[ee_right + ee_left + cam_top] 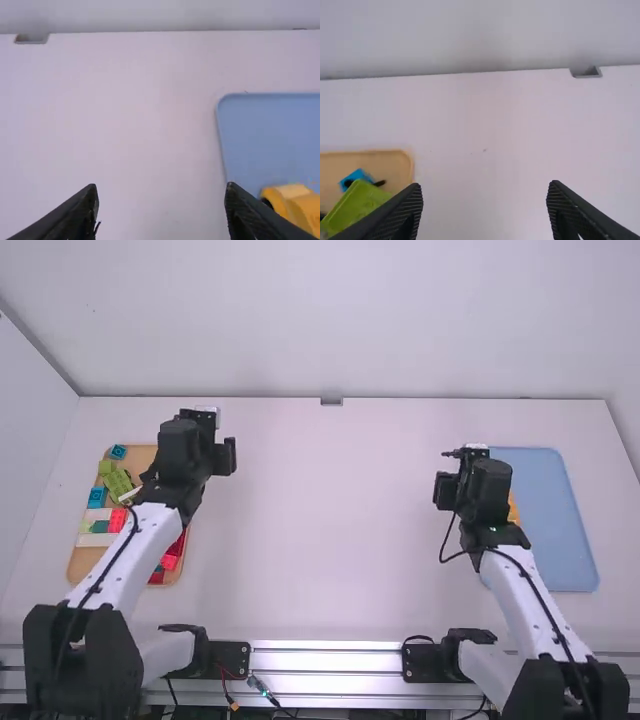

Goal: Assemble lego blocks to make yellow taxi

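Both claws are seen spread wide with nothing pinched: the left gripper point(186, 462) is held near the tan tray point(78, 562), where loose coloured blocks point(118, 483) are kept; the right gripper point(484, 490) is poised by the blue tray point(560, 530), on which the yellow block build point(299, 209) (black wheel and all) is parked.

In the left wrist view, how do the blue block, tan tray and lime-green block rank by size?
Largest to smallest, as they look:
1. Tan tray, though partly cut off and covered
2. Lime-green block
3. Blue block
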`<state>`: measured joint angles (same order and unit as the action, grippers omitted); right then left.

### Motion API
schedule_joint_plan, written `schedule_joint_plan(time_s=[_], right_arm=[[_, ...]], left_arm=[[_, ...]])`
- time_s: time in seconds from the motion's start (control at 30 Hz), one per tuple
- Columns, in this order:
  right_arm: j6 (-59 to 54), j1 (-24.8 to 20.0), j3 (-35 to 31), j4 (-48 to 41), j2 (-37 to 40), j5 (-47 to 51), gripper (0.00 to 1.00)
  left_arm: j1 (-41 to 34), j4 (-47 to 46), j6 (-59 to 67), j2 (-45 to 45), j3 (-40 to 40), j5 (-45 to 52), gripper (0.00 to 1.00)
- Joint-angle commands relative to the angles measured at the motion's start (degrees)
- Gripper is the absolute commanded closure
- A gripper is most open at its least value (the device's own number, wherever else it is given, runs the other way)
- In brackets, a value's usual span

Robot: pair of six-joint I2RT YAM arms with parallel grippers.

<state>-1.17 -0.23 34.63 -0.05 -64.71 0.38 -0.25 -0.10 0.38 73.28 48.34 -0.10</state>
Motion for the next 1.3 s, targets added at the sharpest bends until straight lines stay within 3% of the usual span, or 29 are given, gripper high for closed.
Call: schedule_joint_plan(time_s=[0.0,0.63,0.87,1.27], right_arm=[[1.2,0.2,-3.4,0.1,3.9,-0.4,0.40],[1.2,0.2,-28.4,0.1,28.9,-0.4,0.84],[1.2,0.2,-34.6,0.1,36.8,-0.4,0.97],[1.2,0.2,-34.6,0.1,48.4,-0.4,1.00]], left_arm=[[0.3,0.1,-0.4,-4.2,-3.2,0.1,0.38],[0.3,0.1,-0.4,-29.1,-28.2,0.1,0.81],[0.3,0.1,-0.4,-37.6,-36.7,0.1,0.96],[0.3,0.1,-0.4,-50.3,-48.3,0.1,1.00]])
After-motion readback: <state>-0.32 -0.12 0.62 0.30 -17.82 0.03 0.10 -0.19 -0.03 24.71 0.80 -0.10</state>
